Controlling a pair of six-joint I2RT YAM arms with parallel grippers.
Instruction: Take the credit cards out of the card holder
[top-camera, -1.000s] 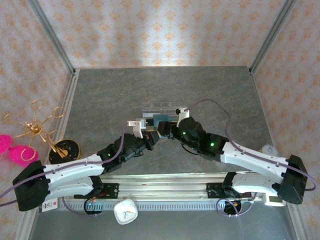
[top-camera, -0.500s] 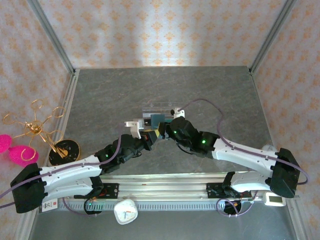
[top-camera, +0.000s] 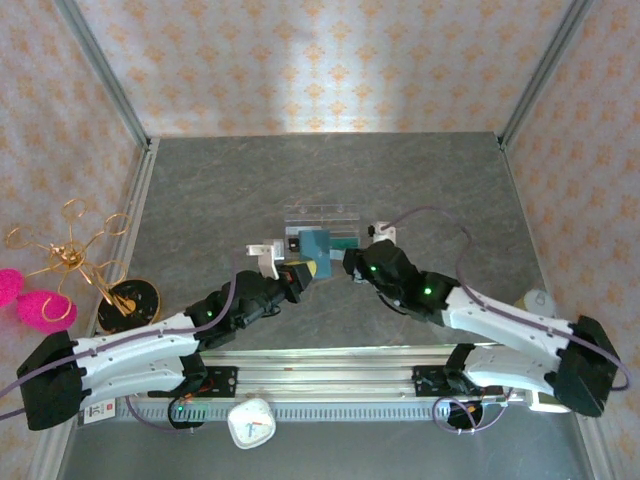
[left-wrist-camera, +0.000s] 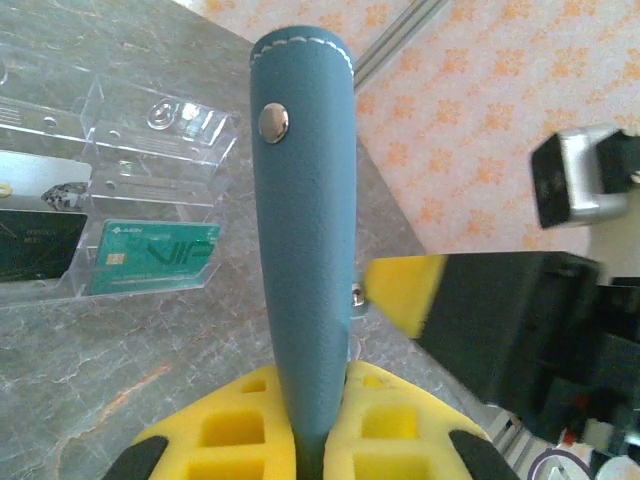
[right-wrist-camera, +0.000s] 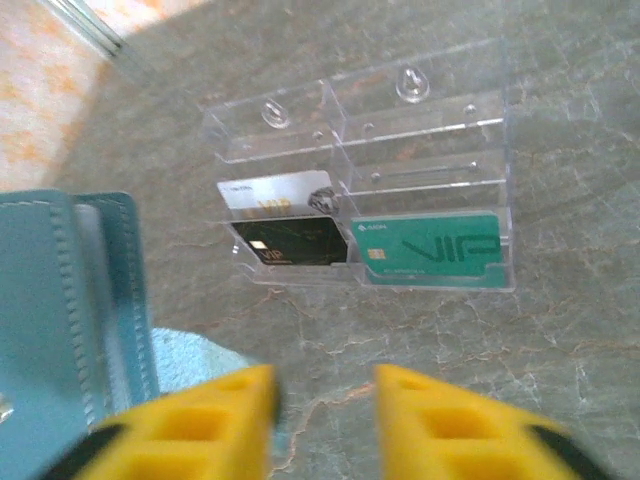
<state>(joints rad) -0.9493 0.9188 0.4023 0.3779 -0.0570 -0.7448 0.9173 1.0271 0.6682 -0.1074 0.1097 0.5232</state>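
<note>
- Teal-green card (right-wrist-camera: 430, 262), lying in the clear acrylic tray (right-wrist-camera: 420, 110) at 3 o'clock from the black card (right-wrist-camera: 290, 243): showing "VIP" in large, darker green letters across the middle. Appearing legibly in both wrist views.
- Same card, 10 o'clock corner, above the chip: carrying one short line of pale print, too small to read.
- Black card: carrying gold print, too small to read.
- Pale card (right-wrist-camera: 275, 190), at 12 o'clock from the black card: showing faint yellowish marks, too blurred to read.
- White label (top-camera: 97, 411), at 7 o'clock in the top view: bearing red and dark print, too small to read.
- Round white dial (top-camera: 251, 425), at 6 o'clock: showing face markings, too small to read.
</note>
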